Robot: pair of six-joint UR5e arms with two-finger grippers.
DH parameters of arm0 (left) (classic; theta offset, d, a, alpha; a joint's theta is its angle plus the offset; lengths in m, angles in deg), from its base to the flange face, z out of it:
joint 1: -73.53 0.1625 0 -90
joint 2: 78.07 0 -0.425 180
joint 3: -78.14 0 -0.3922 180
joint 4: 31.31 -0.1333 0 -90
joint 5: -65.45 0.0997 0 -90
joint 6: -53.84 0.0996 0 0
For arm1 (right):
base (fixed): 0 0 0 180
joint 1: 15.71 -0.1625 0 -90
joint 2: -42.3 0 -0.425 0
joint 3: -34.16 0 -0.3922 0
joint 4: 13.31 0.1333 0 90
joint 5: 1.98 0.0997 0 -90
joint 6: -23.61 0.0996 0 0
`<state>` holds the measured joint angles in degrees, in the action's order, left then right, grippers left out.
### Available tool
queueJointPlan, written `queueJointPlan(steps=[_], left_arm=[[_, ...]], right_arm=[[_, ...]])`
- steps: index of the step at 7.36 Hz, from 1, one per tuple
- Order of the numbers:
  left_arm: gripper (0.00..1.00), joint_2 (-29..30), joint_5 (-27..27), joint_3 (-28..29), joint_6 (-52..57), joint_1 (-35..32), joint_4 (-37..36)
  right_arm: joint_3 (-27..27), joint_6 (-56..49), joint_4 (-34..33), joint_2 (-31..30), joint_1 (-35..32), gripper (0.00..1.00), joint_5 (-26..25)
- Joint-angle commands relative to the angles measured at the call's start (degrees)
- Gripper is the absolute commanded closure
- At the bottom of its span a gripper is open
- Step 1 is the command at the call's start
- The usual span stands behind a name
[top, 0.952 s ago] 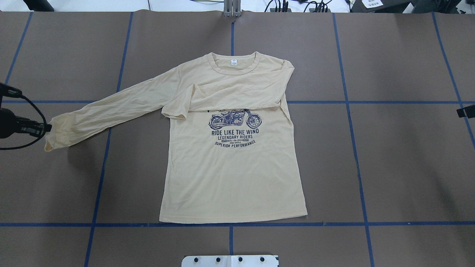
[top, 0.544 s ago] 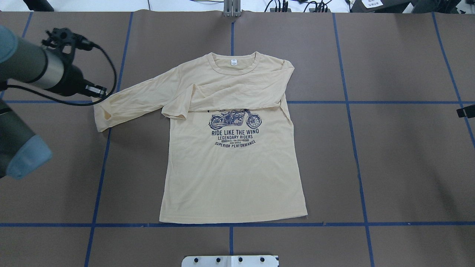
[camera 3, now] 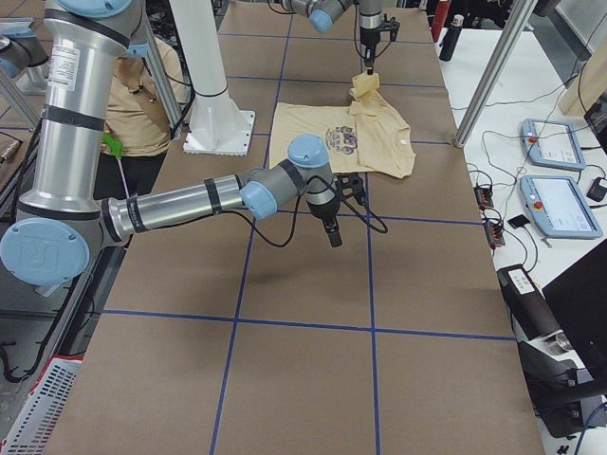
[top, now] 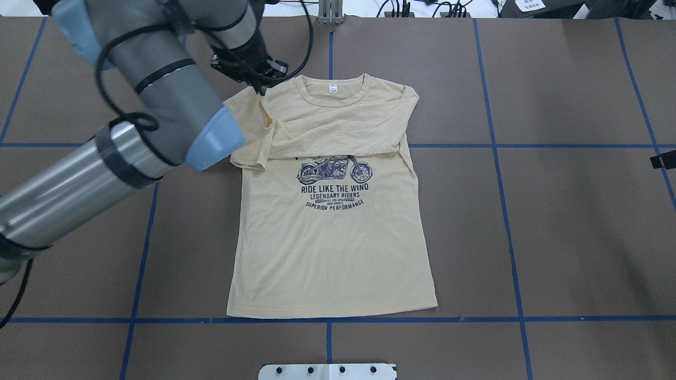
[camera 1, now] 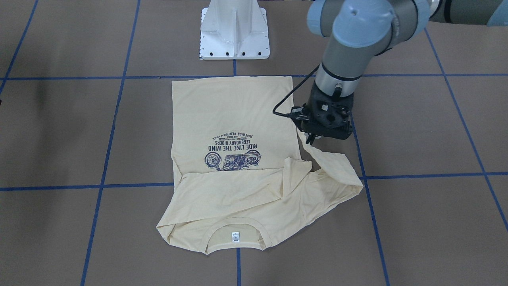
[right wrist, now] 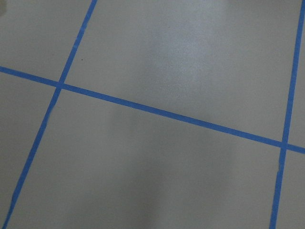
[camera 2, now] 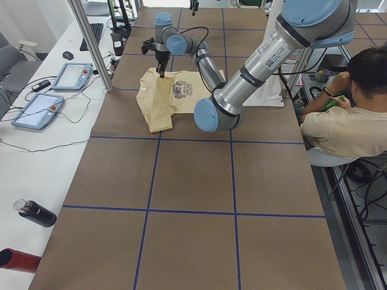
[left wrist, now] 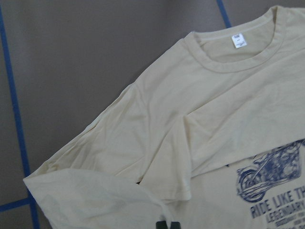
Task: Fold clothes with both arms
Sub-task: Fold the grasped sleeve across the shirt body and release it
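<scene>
The T-shirt (top: pixel 332 248) lies flat, print side up, in the middle of the brown surface (top: pixel 581 237). In the overhead view its neck is toward the top of the frame and its hem sits just above the lower blue tape line (top: pixel 581 318). The navy motorcycle print (top: pixel 334 182) and the small white neck label (top: pixel 332 88) both show. The other sleeve (top: pixel 327 137) is folded across the chest, with its cuff at the left edge of the body, just above the print.

The left arm (top: pixel 153 79) comes in from the lower left of the overhead frame and reaches to the upper centre. There the left gripper (top: pixel 259 87) points down beside the collar. Its fingers (left wrist: pixel 167 224) are pinched together on the end of the sleeve (camera 1: pixel 335 169) and hold it clear of the surface. In the front-facing view the cloth hangs from them and loops back to the shoulder at centre right of the frame. The wrist view shows the bunched sleeve in its lower left corner.

The right arm (camera 3: pixel 190 204) stretches across the middle of the right-side view. The right gripper (camera 3: pixel 332 232) hangs over bare surface, apart from the shirt. I cannot tell how its fingers stand, and its wrist camera shows only brown surface and blue tape.

The white pedestal base (camera 1: pixel 235 29) stands at the top centre of the front-facing view. A seated person (camera 2: pixel 338 127) is at the right edge of the left-side view.
</scene>
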<state>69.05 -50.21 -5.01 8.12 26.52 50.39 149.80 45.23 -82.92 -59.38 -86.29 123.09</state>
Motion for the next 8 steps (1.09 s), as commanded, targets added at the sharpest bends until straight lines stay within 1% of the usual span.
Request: queueJointPlan(steps=[1, 2, 3, 4, 5, 6, 7, 8], left_arm=[[1.00, 16.9, 0.0, 21.3, -5.7, 2.8, 1.2], [1.00, 19.9, 0.1, 27.0, -10.3, 4.6, 4.7], [1.00, 22.7, 0.5, 34.1, -16.6, 6.7, 10.4], [1.00, 23.8, 1.4, 37.2, -23.3, 8.7, 14.8], [0.45, 24.3, 4.3, 38.9, -30.5, 10.6, 18.5], [0.01, 24.9, 5.6, 40.9, -33.2, 11.5, 19.9], [0.00, 25.0, 7.4, 40.8, -32.8, 11.6, 20.0], [0.00, 25.1, 7.5, 39.9, -29.5, 11.6, 20.0]], right_arm=[[-0.4, 0.0, 0.0, 0.1, 0.0, 0.00, 0.0], [-0.8, -0.1, 0.0, 0.1, 0.0, 0.00, 0.0], [-1.0, -0.2, 0.0, 0.2, 0.0, 0.00, 0.0], [-1.0, -0.1, 0.0, 0.3, 0.0, 0.00, 0.0], [-1.1, 0.0, 0.0, 0.3, 0.0, 0.00, 0.0], [-1.2, 0.0, 0.0, 0.3, 0.0, 0.00, 0.0], [-1.3, 0.0, 0.0, 0.5, 0.0, 0.00, 0.0], [-1.1, 0.1, 0.0, 0.6, 0.0, 0.00, 0.1]])
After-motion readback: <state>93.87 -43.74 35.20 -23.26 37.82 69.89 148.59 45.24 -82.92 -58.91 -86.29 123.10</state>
